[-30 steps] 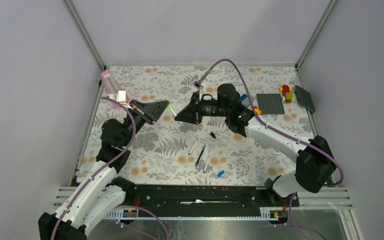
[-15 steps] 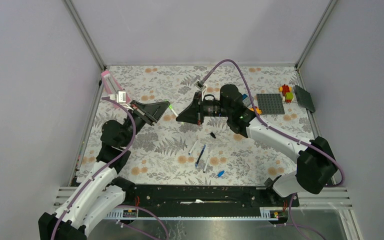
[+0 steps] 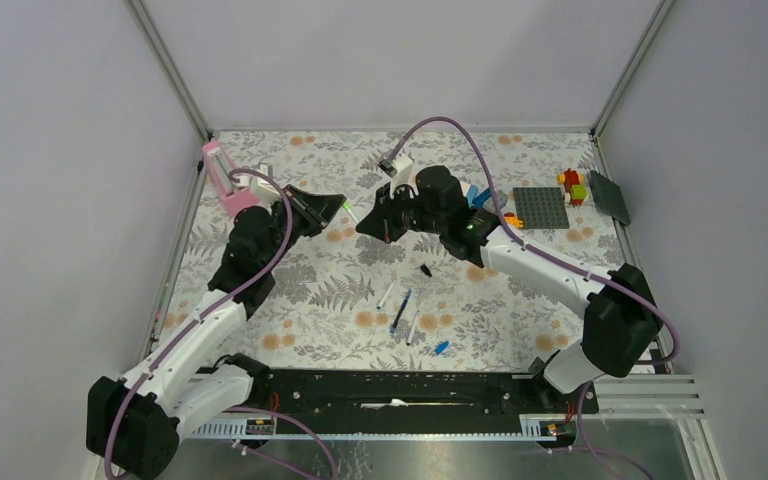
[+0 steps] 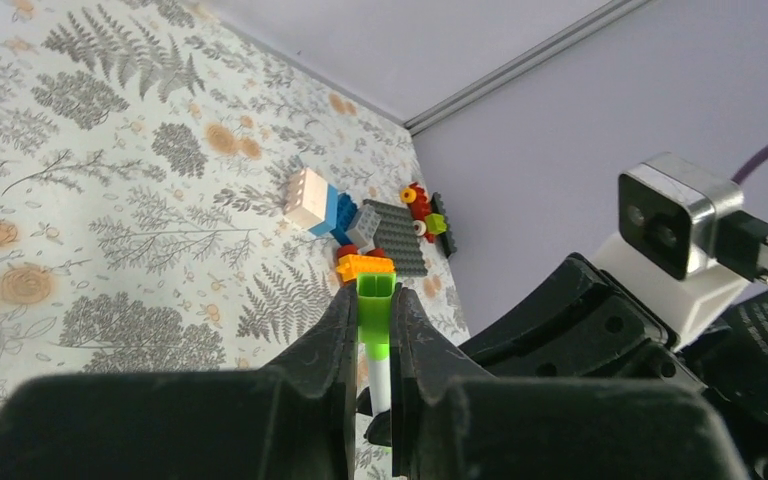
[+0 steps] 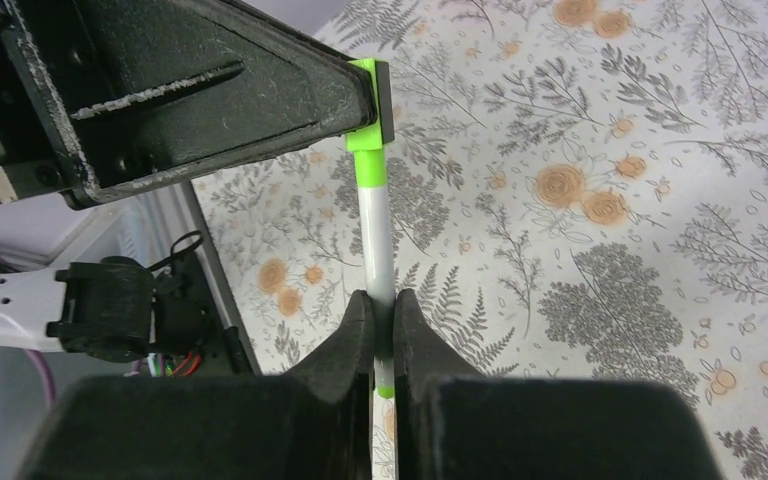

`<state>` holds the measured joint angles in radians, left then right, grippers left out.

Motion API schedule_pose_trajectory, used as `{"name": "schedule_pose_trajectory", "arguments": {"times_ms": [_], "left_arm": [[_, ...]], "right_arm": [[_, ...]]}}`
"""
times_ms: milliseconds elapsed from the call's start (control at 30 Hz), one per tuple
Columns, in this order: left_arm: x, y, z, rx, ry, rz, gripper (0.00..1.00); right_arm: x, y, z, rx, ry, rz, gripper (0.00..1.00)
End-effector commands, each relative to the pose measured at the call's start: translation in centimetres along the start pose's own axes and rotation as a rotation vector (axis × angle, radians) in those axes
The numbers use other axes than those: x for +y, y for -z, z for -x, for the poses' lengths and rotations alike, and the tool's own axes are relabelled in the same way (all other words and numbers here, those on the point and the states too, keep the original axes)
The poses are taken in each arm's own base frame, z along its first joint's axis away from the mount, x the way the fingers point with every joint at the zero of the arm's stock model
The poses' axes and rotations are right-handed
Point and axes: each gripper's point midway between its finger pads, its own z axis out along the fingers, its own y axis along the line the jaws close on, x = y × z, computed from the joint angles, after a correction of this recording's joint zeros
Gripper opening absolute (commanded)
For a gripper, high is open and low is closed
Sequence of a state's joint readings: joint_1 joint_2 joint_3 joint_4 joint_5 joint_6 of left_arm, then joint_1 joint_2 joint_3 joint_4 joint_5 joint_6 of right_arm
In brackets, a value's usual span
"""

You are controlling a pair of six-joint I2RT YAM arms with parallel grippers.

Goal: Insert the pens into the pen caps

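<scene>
While the left end effector was clamped on the green cap and the right end effector on a white pen, both above the surface, mating looked underway; next, I judged, came a straight push along the barrel to seat it.

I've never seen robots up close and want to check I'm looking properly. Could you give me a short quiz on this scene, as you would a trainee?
1. True or false: the right gripper is shut on a white pen.
2. The pen cap in the left gripper is: A black, B green, C light blue.
3. How many pens lie loose on the table?

Key: 1 true; 2 B; 3 three.
</scene>
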<state>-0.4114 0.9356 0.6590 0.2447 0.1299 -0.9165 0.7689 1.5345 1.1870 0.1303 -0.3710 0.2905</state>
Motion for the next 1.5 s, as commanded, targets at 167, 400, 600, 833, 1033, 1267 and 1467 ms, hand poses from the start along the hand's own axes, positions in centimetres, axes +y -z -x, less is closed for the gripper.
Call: {"name": "schedule_pose_trajectory", "arguments": {"times_ms": [167,400,600,833,1033,1267,1467], "left_arm": [[1.9,0.7,-5.8,0.237,-0.008,0.069,0.00],[2.1,0.7,-6.7,0.266,-0.022,0.043,0.00],[1.7,1.6,-6.9,0.259,-0.033,-0.004,0.00],[0.8,3.1,-5.5,0.202,-0.074,-0.018,0.25],[1.2,4.5,-3.7,0.158,-0.165,0.055,0.60],[2.4,8.2,-1.3,0.132,-0.299,0.218,0.97],[4.8,11.9,0.7,0.102,-0.415,0.401,0.99]], "right_arm": [[-3.5,0.9,7.1,-0.248,0.075,-0.194,0.00],[-2.2,0.7,4.3,-0.200,0.097,-0.082,0.00],[-0.4,1.3,3.9,-0.206,0.118,0.011,0.00],[-0.6,2.1,2.2,-0.168,0.106,0.005,0.00],[-1.9,2.9,-0.7,-0.114,0.075,-0.048,0.00],[-3.2,1.4,-3.7,-0.029,0.027,-0.143,0.00],[-2.8,-3.2,-6.3,0.100,0.004,-0.199,0.00]]}}
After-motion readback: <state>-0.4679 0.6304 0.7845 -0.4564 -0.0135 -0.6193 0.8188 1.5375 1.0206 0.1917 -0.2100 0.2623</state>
